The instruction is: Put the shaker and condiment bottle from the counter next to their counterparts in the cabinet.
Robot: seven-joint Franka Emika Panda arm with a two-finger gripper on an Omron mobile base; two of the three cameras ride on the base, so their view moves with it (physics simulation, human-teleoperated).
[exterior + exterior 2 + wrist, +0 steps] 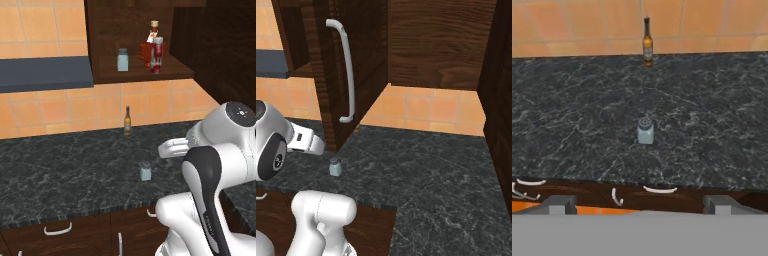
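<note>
Already the condiment bottle (157, 56) stood on the shelf of the cabinet (145, 75), touching or just in front of the wide red flask (148, 47), with the twin shaker (122, 59) to their left on the same shelf. So, by my reading, one thing was left to fetch.

Across the counter (65, 170) from left to right, the left stretch lay bare; the slim dark brown bottle (127, 121) stood against the back edge by the tiles; the shaker (145, 171) stood upright nearer the front edge, well apart from that bottle and almost in line with it.

From the hand view the shaker (645, 130) sat straight ahead of the gripper (640, 204), centred between the two finger tips, which stood wide apart and held nothing. Its long axis ran vertical, cap up. The gripper hung back over the front edge of the counter, above the drawer handles, so the shaker lay forward and below it. In the right base view the shaker (334, 167) stood just beside the open cabinet door (351, 75), low and to its left.

The coming reach, I judged, needed only a straight advance and descent.
</note>
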